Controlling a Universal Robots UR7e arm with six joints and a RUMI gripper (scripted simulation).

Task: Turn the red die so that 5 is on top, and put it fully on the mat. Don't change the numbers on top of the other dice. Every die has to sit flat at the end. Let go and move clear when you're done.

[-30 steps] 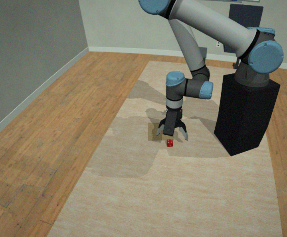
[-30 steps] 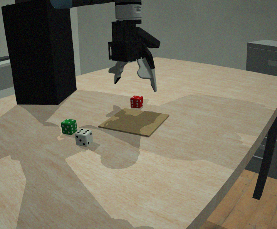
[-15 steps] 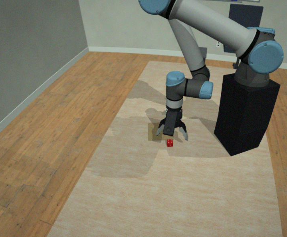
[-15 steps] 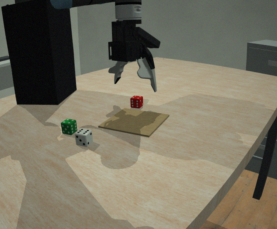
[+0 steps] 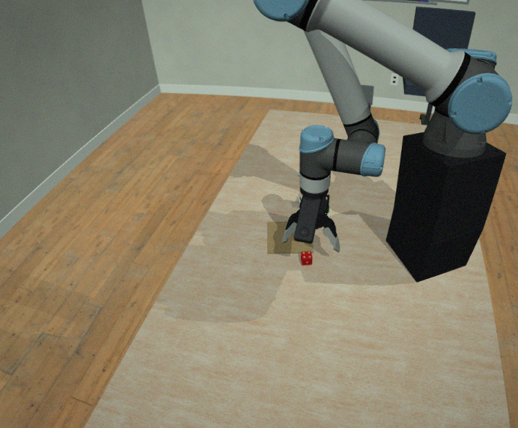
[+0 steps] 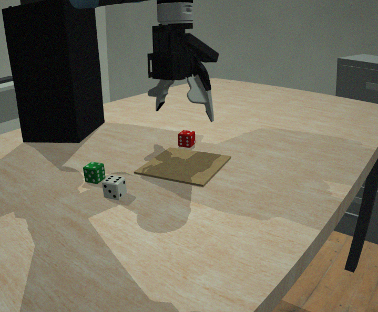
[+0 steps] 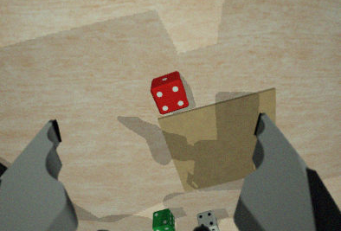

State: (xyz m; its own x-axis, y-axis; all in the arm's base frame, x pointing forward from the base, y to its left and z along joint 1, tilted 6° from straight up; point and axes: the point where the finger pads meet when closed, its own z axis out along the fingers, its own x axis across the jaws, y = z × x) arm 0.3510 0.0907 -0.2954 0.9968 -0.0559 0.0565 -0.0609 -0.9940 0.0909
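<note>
Looking at a red die (image 5: 306, 258) (image 6: 186, 139) (image 7: 170, 93) sitting flat on the table (image 5: 295, 345) (image 6: 249, 251) (image 7: 86, 40), just off one edge of the mat (image 5: 275, 237) (image 6: 182, 167) (image 7: 225, 135), with 4 on top. Still in need of both jobs, then: turning to 5 and moving over. Spot the fingers (image 5: 332, 239) (image 6: 197, 90) above, wide open and holding nothing, probably to fit down around the die without knocking it. Probably lined up for a first grab, tbh. Would guess at a quarter turn, given 6 on the mat side and 1 opposite. Note the green die (image 6: 94, 173) (image 7: 164, 221) and white die (image 5: 299, 200) (image 6: 114, 187) (image 7: 208, 219) off the mat, handily clear of the work. Can't read green's top for sure; seeing 6 on white. Count: three dice (one red, one green, one white), one mat, two fingers, zero dice on the mat.
</note>
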